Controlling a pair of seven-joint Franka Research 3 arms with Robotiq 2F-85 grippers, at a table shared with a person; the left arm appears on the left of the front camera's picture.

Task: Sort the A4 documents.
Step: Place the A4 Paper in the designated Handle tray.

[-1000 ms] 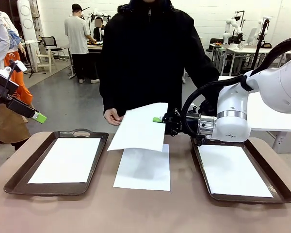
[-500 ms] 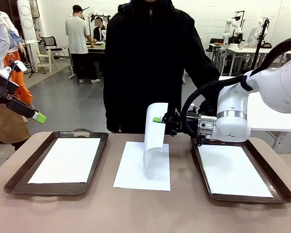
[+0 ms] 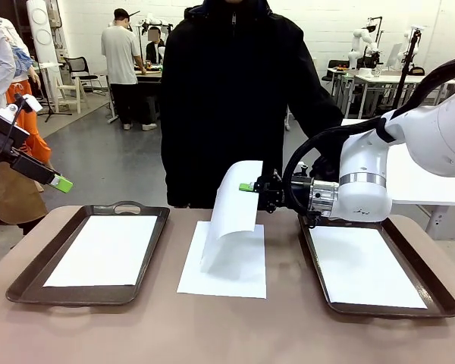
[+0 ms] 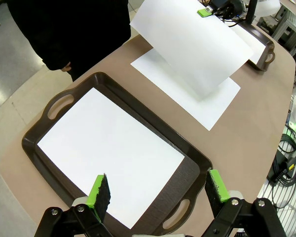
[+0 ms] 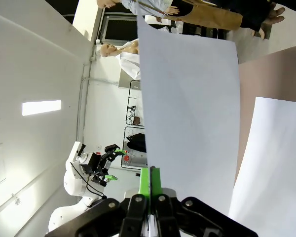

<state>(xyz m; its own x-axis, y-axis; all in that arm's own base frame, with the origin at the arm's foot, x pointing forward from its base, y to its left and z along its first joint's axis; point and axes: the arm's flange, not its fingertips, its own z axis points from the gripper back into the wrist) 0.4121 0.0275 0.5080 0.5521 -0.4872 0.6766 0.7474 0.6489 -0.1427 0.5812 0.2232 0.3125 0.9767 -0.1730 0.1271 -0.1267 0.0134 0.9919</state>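
My right fingers are clamped tight on the right edge of one A4 sheet, holding it up over the middle of the surface. The sheet hangs in a curve. Its lower edge droops onto (or just above, I can't tell which) a second sheet lying flat between the two trays. From the right wrist camera the green pads are pressed together on the paper's edge.

The left tray carries one white sheet. The right tray carries another, lying below my right arm.

My left fingers hang in the air out beyond the left tray's outer side, apart and holding nothing. On the left wrist camera the two pads stand wide above that tray's sheet.

A person in a black jacket stands at the far side of the surface.
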